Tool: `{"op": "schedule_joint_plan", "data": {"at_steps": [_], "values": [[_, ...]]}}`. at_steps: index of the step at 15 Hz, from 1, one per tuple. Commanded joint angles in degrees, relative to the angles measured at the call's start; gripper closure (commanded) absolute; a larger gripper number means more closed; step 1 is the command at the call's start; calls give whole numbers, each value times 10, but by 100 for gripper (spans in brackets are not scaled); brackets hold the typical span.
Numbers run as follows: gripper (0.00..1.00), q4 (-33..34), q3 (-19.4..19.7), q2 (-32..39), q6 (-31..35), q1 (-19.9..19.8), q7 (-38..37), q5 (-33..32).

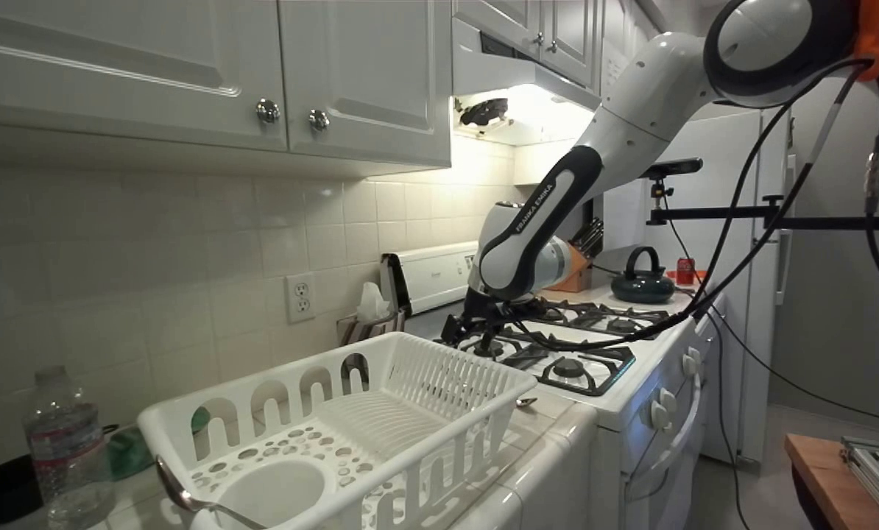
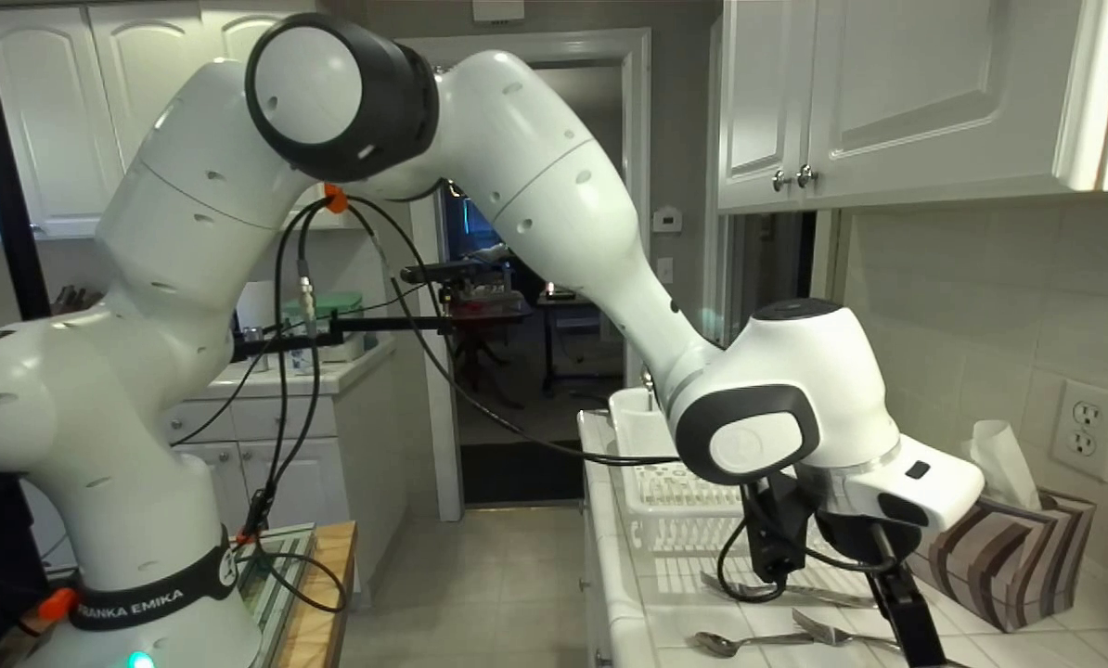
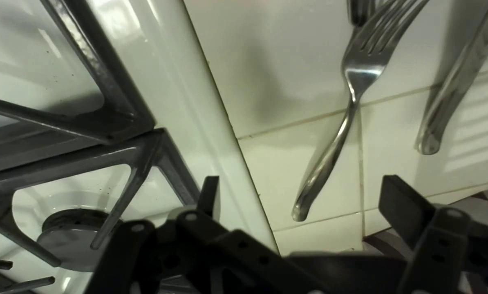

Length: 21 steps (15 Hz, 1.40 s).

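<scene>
White-tiled table [image 3: 276, 159] carried a slender silver metal fork [image 3: 361, 78], lying ungrasped; your black claw [image 3: 302, 198] hung spread near it, holding nothing.

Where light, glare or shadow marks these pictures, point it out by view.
In an exterior view, light washes out the area beneath the range hood; in the wrist view, the fork carries a bright glint, a soft shadow falls on the tiled counter, and the claw looks nearly black.
</scene>
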State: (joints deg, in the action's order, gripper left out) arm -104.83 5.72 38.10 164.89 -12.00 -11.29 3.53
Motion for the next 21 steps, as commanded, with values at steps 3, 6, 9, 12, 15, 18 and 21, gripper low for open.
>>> {"op": "schedule_joint_plan", "data": {"at_steps": [3,6,9,12,15,18,21], "values": [[0,56,-23,38,-34,-17,32,30],[0,70,-31,47,-46,-17,38,33],[26,82,-30,56,-59,-12,40,28],[44,93,-28,65,-67,-10,42,26],[64,104,-27,75,-75,-10,44,26],[85,113,-26,83,-85,-9,42,26],[100,121,-21,81,-107,-7,39,24]]}}
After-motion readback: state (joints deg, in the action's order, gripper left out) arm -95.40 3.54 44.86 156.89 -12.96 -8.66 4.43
